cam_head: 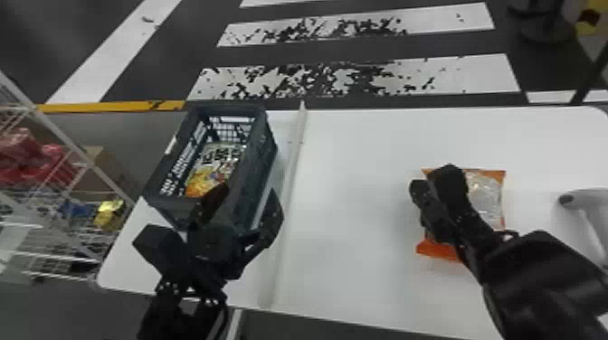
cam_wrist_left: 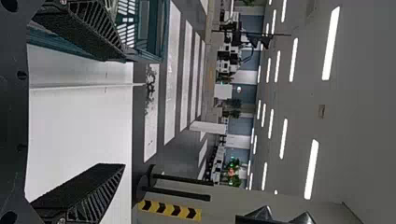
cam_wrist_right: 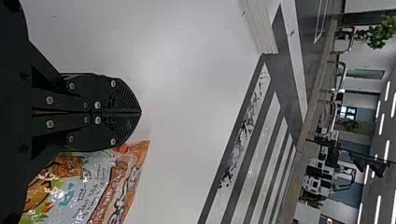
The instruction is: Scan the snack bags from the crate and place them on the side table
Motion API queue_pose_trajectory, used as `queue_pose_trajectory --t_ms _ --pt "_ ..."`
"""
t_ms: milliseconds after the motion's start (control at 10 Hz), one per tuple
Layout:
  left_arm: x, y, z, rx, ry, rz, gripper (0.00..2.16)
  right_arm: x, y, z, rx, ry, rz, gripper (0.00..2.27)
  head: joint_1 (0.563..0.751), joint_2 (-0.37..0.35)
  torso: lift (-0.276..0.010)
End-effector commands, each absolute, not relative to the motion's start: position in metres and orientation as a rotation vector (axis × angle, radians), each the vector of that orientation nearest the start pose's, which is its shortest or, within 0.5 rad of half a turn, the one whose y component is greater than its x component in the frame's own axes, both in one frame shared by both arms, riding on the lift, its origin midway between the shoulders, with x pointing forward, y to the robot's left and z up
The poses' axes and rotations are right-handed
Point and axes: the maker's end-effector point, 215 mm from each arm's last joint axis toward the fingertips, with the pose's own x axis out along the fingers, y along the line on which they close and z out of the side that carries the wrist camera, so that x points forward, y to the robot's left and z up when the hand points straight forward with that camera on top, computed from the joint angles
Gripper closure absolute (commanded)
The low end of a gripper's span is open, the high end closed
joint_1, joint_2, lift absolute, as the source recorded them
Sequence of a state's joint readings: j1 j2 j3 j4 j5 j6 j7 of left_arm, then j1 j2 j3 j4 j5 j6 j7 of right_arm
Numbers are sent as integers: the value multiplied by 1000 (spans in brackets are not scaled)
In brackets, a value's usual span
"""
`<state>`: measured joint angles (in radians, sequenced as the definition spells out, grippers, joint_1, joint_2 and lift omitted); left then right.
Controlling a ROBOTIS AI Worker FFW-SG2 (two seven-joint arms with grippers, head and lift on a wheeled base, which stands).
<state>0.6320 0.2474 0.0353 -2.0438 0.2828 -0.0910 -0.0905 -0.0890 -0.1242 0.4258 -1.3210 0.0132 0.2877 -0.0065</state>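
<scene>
While an orange-edged snack bag (cam_head: pixel 488 194) lies flat on the white table (cam_head: pixel 362 158), the right gripper (cam_head: pixel 433 178) is over its nine-to-ten o'clock side in the head view, its jaws closed together with nothing between them. Whether they touch the bag cannot be told. At the bag's three o'clock is a white device (cam_head: pixel 583 203). A pale raised strip (cam_head: pixel 294 167) crosses the table toward nine o'clock, and beyond it is the dark crate (cam_head: pixel 264 153), with more snack bags (cam_head: pixel 217 162) inside. At the crate's six o'clock end, the left gripper (cam_head: pixel 249 194) has its jaws spread wide and empty. A wire rack (cam_head: pixel 68 140) is at the crate's nine o'clock.
</scene>
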Motion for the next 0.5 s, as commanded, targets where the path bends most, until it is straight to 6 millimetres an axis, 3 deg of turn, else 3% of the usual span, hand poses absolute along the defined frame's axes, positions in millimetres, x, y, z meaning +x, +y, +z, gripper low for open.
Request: queue_pose_trajectory --t_ms 0,400 --pt "404 248 -360 -63 71 -166 33 531 -73 -530 -247 455 375 2243 695 199 -81" --pt "404 244 -361 -66 73 -172 33 498 -60 -531 -220 472 411 2243 695 224 -81"
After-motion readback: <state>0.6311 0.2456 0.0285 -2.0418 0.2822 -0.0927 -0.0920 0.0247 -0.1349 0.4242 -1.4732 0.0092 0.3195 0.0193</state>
